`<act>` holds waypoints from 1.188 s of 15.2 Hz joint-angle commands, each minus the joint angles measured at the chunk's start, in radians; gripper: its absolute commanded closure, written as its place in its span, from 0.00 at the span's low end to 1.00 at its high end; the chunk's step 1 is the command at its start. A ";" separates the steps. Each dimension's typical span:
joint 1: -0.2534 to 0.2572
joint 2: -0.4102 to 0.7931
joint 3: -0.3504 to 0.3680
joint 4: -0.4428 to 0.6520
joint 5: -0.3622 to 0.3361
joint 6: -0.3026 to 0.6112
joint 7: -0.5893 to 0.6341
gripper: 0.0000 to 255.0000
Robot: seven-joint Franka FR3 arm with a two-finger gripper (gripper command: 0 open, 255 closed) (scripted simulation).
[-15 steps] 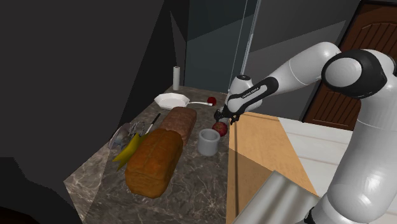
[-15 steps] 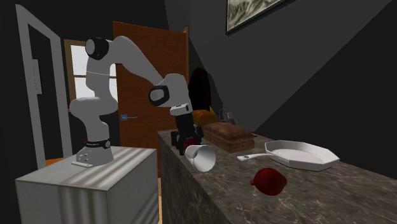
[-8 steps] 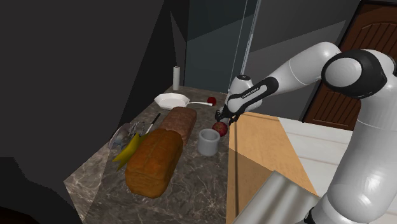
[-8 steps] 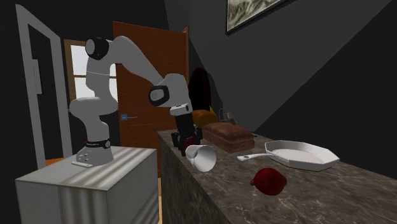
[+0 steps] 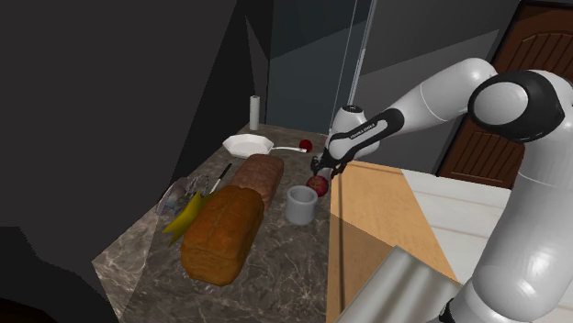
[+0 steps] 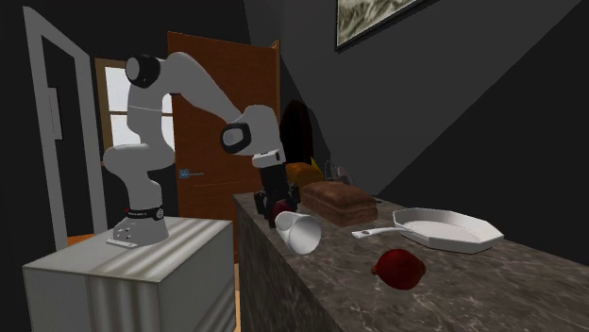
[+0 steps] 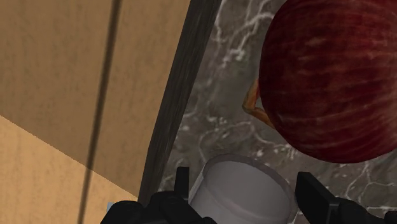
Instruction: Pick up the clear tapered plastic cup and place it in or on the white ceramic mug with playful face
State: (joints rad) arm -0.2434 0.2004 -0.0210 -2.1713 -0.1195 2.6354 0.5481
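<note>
Wrist view shows the hand [image 7: 244, 186] with fingers around the tapered cup, hovering by the red apple [image 7: 331, 83]; the cup sits between the fingers, so grasping likely has begun

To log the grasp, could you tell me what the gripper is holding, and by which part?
The tapered cup, by its sides: the gripper is closed on it.
</note>
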 commanded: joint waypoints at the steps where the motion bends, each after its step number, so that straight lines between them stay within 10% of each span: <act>1: -0.001 -0.017 0.001 0.008 0.004 -0.024 -0.004 1.00; 18: -0.001 -0.139 0.007 0.098 0.027 -0.237 -0.031 1.00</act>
State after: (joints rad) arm -0.2449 0.0661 -0.0146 -2.0818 -0.0933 2.4123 0.5167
